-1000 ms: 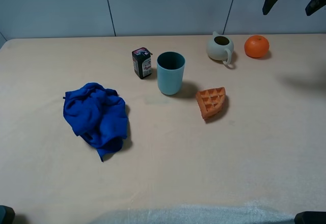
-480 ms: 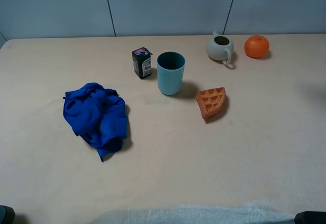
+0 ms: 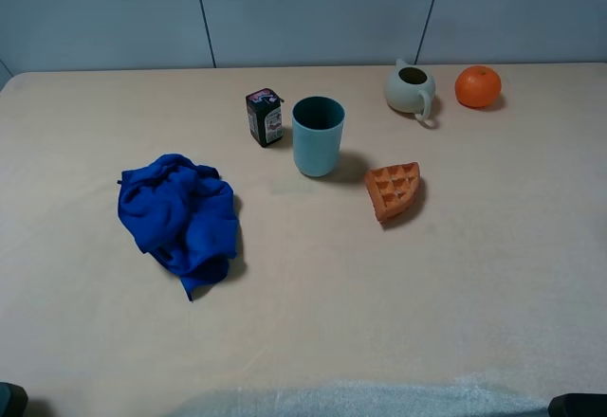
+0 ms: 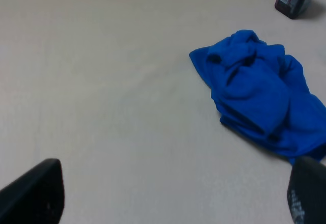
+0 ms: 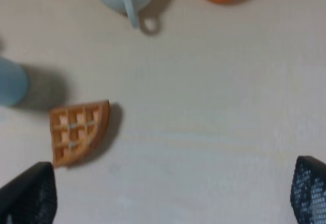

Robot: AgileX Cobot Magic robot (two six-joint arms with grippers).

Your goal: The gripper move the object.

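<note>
Round bright orange mandarin-like fruit (image 3: 477,86) sits on the beige bench (image 3: 379,303) at roughly 1 o'clock, far edge, just beside the pale grey-green ceramic pitcher (image 3: 411,88) and touched by nothing. Right black gripper (image 5: 168,196): jaws spread wide, empty, above bare bench near the orange wedge-shaped waffle piece (image 5: 77,131). Left black gripper (image 4: 173,196): jaws likewise spread, empty, near the crumpled blue cloth (image 4: 257,96).

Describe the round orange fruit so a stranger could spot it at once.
Start at the table's far right corner. Just right of the pale jug sits the mandarin, apart from it. Unlike the orange waffle wedge, it is smooth and round.
</note>
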